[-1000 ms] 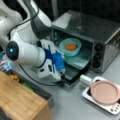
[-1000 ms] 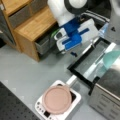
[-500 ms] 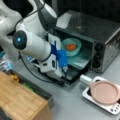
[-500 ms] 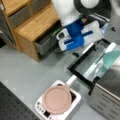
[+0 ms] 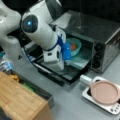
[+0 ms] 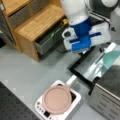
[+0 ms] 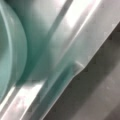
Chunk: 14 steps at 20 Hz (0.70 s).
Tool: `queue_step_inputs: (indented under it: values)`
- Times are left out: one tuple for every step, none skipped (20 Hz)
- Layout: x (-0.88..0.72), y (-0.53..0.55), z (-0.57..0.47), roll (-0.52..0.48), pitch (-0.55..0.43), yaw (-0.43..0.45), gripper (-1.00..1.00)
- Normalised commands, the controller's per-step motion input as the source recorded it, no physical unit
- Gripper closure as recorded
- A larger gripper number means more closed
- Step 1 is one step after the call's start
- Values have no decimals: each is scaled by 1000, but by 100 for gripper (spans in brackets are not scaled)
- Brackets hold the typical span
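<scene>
Here the gripper (image 5: 67,56) reaches into the open toaster oven (image 5: 100,37), near a teal bowl (image 5: 76,46); whether its fingers are apart I cannot tell. A pink pan (image 6: 57,99) sits on a hot plate (image 6: 72,105), near right.

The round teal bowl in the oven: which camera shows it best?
A front view shows the round teal bowl best: part of the rim, orange item inside, beside the gripper. A front view catches only its edge; the wrist view shows only its side.
</scene>
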Motion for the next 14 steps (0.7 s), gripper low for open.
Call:
queue_step_inputs:
  values:
    - [-207, 225, -99, -168, -85, -54, -100]
    - [-217, 244, -101, -163, -94, -67, -100]
    - [-226, 263, -104, -159, -102, -81, -100]
    - [-238, 285, -110, -157, -109, -93, -100]
    - [-232, 278, -100, -154, -113, -102, -100]
    - [-245, 286, -105, -152, -118, -115, -100]
    - [-258, 281, -104, -151, -124, -128, -100]
    - [-275, 275, -102, -149, -128, -141, -100]
    - [-280, 262, -95, -144, -132, -150, -100]
    - [-293, 253, -88, -142, -133, -162, -100]
    - [-310, 239, -82, -143, -136, -172, -100]
    - [-333, 233, -79, -139, -140, -178, -100]
    - [-356, 223, -73, -137, -146, -180, -100]
    - [-373, 216, -71, -140, -157, -177, -100]
